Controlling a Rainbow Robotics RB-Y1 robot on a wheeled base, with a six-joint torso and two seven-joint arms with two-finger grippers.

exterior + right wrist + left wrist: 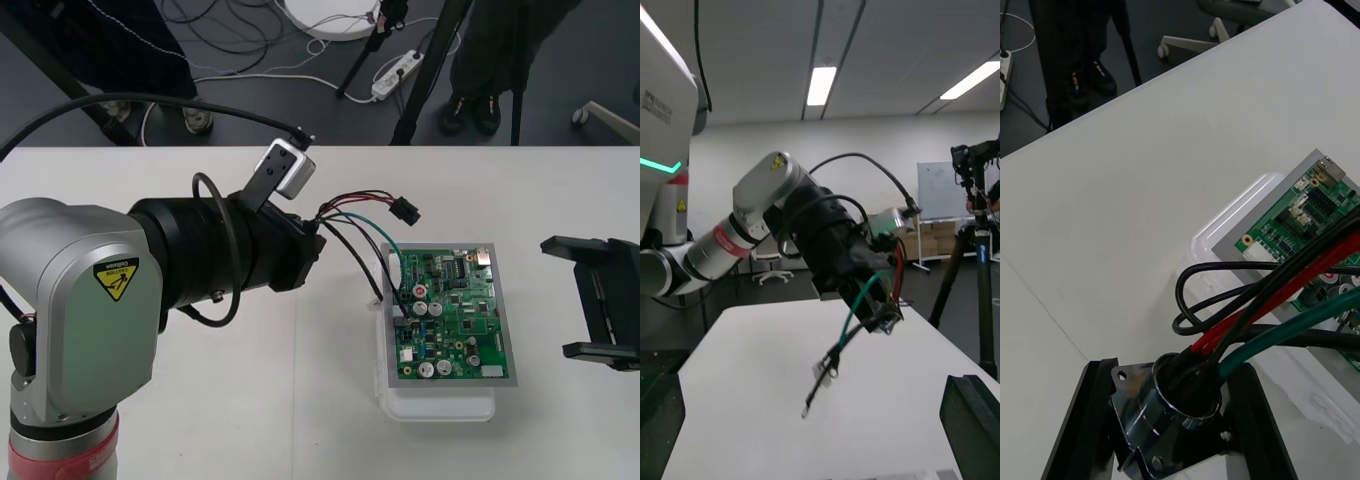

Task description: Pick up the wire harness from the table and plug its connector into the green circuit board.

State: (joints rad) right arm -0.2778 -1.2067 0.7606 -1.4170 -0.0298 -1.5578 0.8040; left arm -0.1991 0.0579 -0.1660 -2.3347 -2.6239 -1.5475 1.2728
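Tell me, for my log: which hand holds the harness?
The left hand, shut on the harness at its socket; the right hand stands open beside the circuit board.

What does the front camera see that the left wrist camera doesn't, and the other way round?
Front view: the small black plug, not plugged in, and the open right hand waiting at the side. Left wrist view: the round metal socket pinched in the left hand. Both: the green circuit board and the wires.

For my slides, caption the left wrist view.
Left jaws shut on the harness's metal socket, its wires running toward the green circuit board.
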